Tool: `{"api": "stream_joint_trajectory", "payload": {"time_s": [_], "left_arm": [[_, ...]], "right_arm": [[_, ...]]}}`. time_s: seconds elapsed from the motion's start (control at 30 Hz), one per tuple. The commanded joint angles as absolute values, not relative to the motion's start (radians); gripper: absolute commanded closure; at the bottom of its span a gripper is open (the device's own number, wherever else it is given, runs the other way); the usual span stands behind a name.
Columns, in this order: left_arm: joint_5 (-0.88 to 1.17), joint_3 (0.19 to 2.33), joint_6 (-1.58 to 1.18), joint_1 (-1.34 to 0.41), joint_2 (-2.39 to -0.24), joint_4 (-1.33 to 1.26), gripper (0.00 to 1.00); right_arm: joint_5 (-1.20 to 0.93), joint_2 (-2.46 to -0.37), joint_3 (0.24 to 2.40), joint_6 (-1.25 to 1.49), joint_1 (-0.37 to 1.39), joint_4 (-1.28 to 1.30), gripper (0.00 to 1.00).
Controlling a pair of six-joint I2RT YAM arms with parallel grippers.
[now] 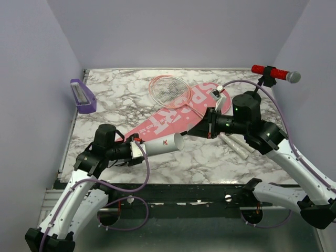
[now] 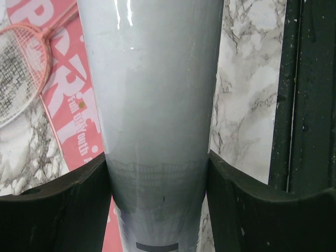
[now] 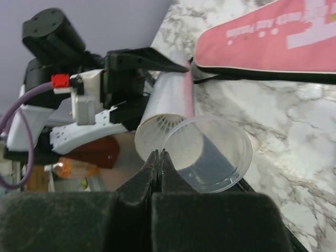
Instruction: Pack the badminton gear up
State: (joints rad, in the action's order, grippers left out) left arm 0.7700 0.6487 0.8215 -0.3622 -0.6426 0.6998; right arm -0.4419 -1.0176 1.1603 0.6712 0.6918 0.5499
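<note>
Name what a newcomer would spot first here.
The white tube, clamped in the left gripper at the table's middle, points its open mouth at the shut right gripper. Behind it, the long pink bag lies diagonally with the pink racket partly on top. A red microphone sits at the back right corner.

Left arm is bent low, forearm pointing right, with its hand clamped wide around the white tube. Right arm reaches in from the right, hand aimed left, fingers pinched fully together.
</note>
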Motion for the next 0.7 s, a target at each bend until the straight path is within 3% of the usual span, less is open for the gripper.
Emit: {"api": "stream_joint_trajectory", "payload": {"time_s": [0.0,0.27,0.67], "left_arm": [[0.844,0.660,0.752,-0.367,-0.614,0.562,0.65],[0.853,0.673,0.709,-0.367,-0.603,0.543,0.66],[0.851,0.683,0.693,-0.368,-0.603,0.538,0.66]], "right_arm": [[-0.687,-1.006,1.158,0.692,0.690,0.414,1.00],[-0.773,-0.991,1.098,0.790,0.689,0.220,1.00],[-0.753,-0.992,1.068,0.804,0.690,0.190,1.00]]}}
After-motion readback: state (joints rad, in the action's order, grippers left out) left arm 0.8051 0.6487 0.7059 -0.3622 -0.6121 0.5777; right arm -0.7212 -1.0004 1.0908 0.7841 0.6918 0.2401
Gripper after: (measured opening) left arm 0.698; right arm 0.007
